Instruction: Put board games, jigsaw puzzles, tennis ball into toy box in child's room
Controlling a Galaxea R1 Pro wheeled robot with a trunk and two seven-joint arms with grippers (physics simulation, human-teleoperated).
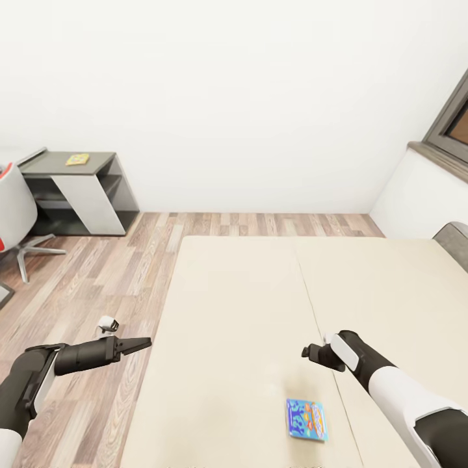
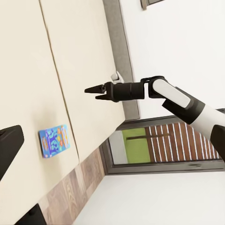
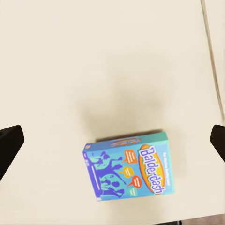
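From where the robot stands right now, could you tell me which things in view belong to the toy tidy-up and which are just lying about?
Part of the job:
- light blue board game, flat on the bed
- right gripper, above the bed, holding nothing
- left gripper, over the floor beside the bed
- dark grey-topped table

Just lying about:
- office chair
- window

Both arms are held forward, bent at the elbow. The left gripper is pointed toward the right, its fingers wide open, nothing between them. The right gripper is angled downward, wrist bent, its jaws wide open and nothing gripped.
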